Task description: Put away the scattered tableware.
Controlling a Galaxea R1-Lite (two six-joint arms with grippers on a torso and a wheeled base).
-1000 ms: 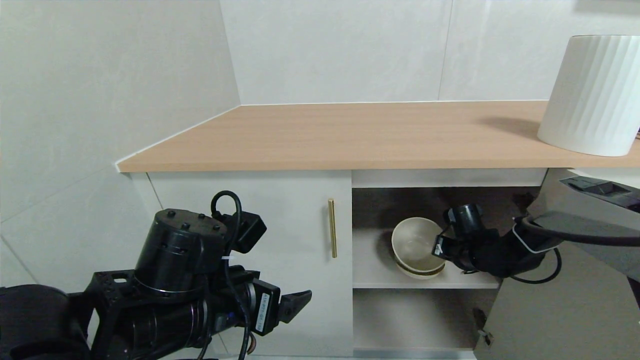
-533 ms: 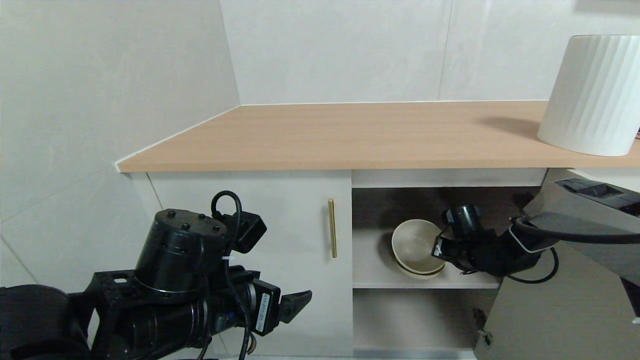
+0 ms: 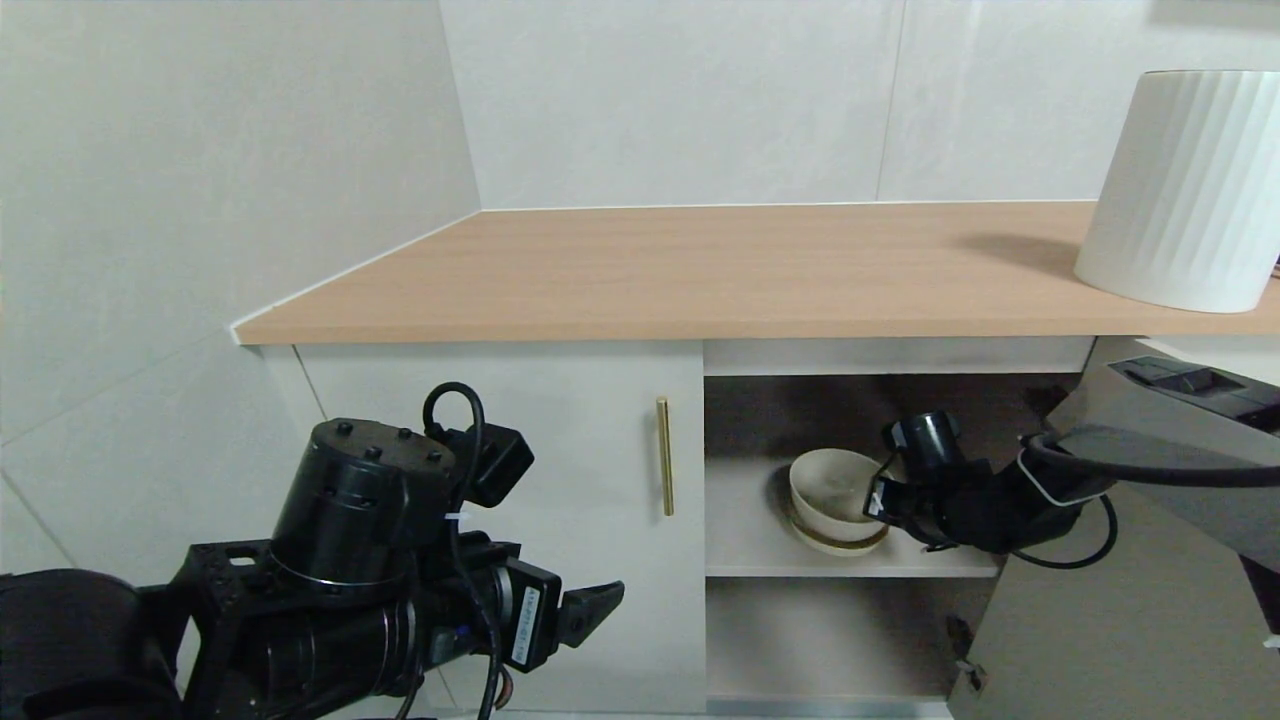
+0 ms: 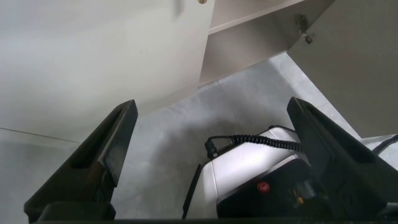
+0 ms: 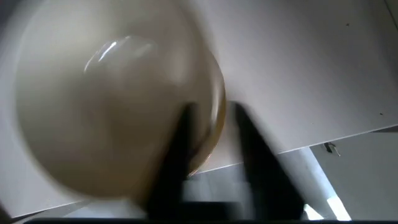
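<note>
Cream bowl being stowed on the cabinet shelf, right claw at its rim

The bowl sits nested on a gold-rimmed dish, toward the shelf's front edge and nearer its left end, likely so the tableware stacks compactly; the right claw reaches in through the open side with its fingers astride the bowl's rim, opening to let it go, probably so it settles on the dish; the left claw hangs low before the closed door, spread wide and holding nothing, likely parked clear of the opening; a ribbed white vessel stands at the tabletop's right end.
</note>
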